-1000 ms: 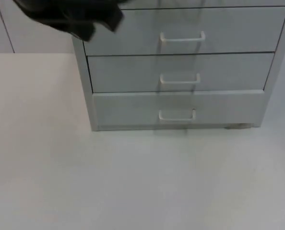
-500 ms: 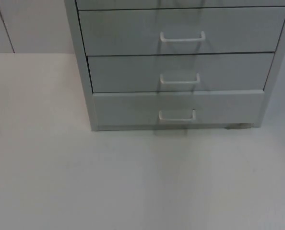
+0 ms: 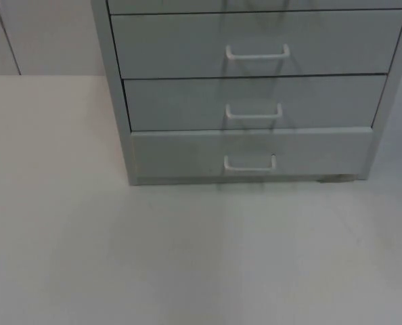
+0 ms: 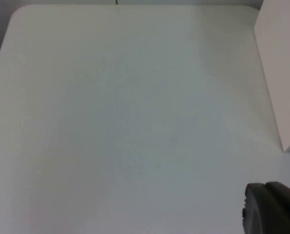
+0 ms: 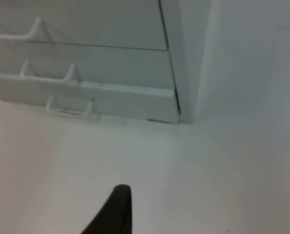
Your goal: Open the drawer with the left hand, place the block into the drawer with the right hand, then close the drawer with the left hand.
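drawer unit all shut | right claw near it, perhaps facing | left claw beside | left grip shut, right grip state unclear

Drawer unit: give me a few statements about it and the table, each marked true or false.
1. The drawers seen in the top view are all shut. True.
2. A block lies on the table before the unit. False: no block is in view there.
3. Each drawer has a white handle. True.
4. The bottom drawer is pulled out. False: it sits flush.
5. The unit stands on the table. True.
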Motion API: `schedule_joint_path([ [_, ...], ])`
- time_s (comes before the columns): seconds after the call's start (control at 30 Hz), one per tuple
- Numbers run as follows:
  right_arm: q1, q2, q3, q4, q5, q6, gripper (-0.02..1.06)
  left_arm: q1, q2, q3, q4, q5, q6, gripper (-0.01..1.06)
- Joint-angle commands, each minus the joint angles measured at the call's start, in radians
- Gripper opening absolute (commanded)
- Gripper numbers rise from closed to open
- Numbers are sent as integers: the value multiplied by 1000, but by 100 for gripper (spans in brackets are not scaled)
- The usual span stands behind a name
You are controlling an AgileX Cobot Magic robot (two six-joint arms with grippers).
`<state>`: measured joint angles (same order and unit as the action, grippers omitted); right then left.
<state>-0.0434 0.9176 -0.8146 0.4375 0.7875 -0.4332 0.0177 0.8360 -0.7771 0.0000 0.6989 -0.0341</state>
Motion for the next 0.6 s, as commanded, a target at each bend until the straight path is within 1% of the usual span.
schedule_joint_path([
  [0.0,-2,-20,4,66,6,-74,105,7,-54,12,0,21,-8,0],
  [0.07,-2,-48,4,113,13,-119,105,7,-102,14,9,52,-8,0],
  [0.13,-2,-55,4,124,18,-132,105,7,-116,14,9,59,-8,0],
  [0.2,-2,-94,4,139,28,-164,105,7,-176,14,7,83,-8,0],
  [0.37,-2,-197,23,145,30,-173,105,7,-310,14,7,117,-8,0],
  [0.4,-2,-229,34,147,28,-189,105,7,-340,14,8,127,-8,0],
  [0.5,-2,-330,94,171,-8,-226,105,7,-447,14,9,150,-8,0],
  [0.57,-2,-360,109,171,-15,-234,105,7,-485,14,11,157,-8,0],
])
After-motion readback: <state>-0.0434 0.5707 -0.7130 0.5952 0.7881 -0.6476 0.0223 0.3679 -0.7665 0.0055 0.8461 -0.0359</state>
